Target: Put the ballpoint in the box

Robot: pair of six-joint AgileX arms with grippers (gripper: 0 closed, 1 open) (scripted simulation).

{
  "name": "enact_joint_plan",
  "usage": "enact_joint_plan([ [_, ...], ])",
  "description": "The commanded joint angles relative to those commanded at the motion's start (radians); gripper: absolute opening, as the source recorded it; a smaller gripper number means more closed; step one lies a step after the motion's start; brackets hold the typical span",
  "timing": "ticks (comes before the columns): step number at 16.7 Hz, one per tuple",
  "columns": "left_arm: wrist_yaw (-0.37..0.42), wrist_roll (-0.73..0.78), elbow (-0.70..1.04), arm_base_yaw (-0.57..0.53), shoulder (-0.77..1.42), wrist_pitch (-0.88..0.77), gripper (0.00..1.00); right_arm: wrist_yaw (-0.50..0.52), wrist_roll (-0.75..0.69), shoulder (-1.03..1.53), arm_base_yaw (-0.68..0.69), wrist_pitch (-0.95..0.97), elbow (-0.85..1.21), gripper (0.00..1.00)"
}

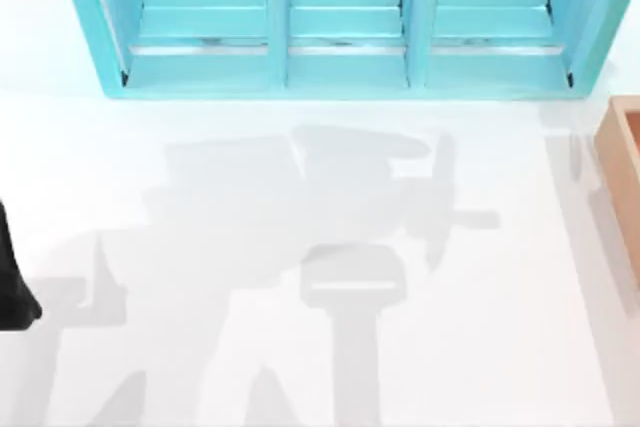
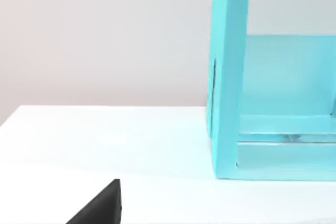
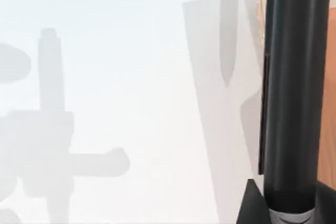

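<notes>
Tan wood marks the box [image 1: 622, 167], which sits at the right edge of the white table [image 1: 300, 367], just below the turquoise shelf unit [image 1: 340, 47] along the far edge. The right gripper [image 3: 289, 206] pinches the ballpoint [image 3: 291, 93] by its black barrel (a grey metal end shows at the far tip). In the right wrist view, the pen hangs in front of the box's near wall. The left arm [image 1: 15, 277] sits parked at the table's left edge. I cannot tell whether the left gripper [image 2: 102, 205] is spread or pressed together.
</notes>
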Motion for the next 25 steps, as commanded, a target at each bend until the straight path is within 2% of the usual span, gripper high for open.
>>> enact_joint_plan([
  [6,0.000,0.000,0.000,0.000,0.000,0.000,1.00,0.045,0.519,-0.376,-0.364,0.336,-0.590,0.00],
  [10,0.000,0.000,0.000,0.000,0.000,0.000,1.00,0.057,0.745,-0.535,-0.519,0.518,-0.850,0.00],
  [13,0.000,0.000,0.000,0.000,0.000,0.000,1.00,0.059,0.817,-0.588,-0.575,0.595,-0.938,0.00],
  [17,0.000,0.000,0.000,0.000,0.000,0.000,1.00,0.059,0.823,-0.593,-0.581,0.603,-0.946,0.00],
  [20,0.000,0.000,0.000,0.000,0.000,0.000,1.00,0.060,0.825,-0.581,-0.563,0.614,-0.954,0.00],
  [25,0.000,0.000,0.000,0.000,0.000,0.000,1.00,0.090,0.884,-0.519,-0.467,0.745,-1.025,0.00],
])
